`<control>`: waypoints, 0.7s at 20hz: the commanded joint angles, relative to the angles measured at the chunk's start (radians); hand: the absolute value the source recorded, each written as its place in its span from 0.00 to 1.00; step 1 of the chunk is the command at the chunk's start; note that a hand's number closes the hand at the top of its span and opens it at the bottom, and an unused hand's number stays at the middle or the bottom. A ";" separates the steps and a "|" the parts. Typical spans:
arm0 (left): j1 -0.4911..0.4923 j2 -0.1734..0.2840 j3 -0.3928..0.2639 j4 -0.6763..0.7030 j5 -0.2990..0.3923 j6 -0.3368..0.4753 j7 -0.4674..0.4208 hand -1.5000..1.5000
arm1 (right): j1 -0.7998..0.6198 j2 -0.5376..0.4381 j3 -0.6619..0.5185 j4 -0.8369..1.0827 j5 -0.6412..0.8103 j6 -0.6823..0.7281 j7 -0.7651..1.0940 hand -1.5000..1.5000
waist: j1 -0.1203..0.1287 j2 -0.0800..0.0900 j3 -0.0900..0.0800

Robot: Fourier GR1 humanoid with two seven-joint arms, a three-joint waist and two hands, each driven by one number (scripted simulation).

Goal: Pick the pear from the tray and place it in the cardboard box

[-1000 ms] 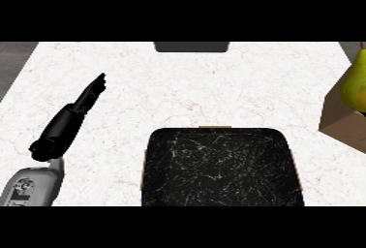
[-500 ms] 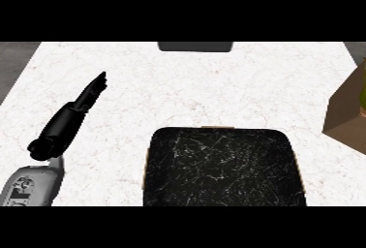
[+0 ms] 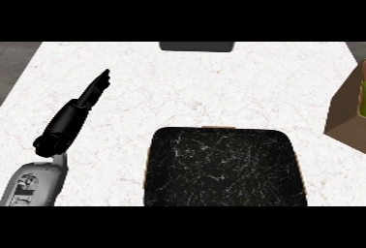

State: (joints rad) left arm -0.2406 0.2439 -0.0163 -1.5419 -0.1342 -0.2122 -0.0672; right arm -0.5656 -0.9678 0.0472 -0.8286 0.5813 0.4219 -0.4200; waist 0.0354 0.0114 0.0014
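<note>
1. The pear point(image 3: 363, 104) is seen only as a green sliver at the worktop's right edge, inside the cardboard box point(image 3: 346, 114); its long axis cannot be told.
2. The dark tray point(image 3: 225, 167), at the front edge near the middle, carries nothing.
3. The left hand point(image 3: 75, 114) lies toward the worktop's left edge, fingers straight and pressed together, holding nothing, well apart from the box.
4. The right hand is out of view, though judged nearer the box.
5. A dark object point(image 3: 196, 46) sits at the back edge, obstructing nothing.
</note>
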 commanded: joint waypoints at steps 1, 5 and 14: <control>0.034 0.013 0.005 -0.022 0.004 -0.020 -0.012 0.50 | -0.068 0.009 0.021 0.150 0.032 0.028 -0.188 0.00 | 0.002 -0.002 0.000; -0.003 -0.005 0.008 -0.015 -0.007 0.007 0.018 0.50 | -0.065 0.041 -0.089 0.182 -0.090 0.021 -0.317 0.00 | -0.016 -0.006 0.001; 0.010 0.008 0.032 0.017 0.022 -0.019 -0.027 0.50 | -0.229 0.116 -0.461 0.457 -0.546 0.265 -0.047 0.00 | -0.013 -0.001 0.000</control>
State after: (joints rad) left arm -0.2247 0.2488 0.0035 -1.5394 -0.1270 -0.2202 -0.0745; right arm -0.7358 -0.8479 -0.2980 -0.4910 0.1643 0.5734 -0.5303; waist 0.0183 0.0065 0.0024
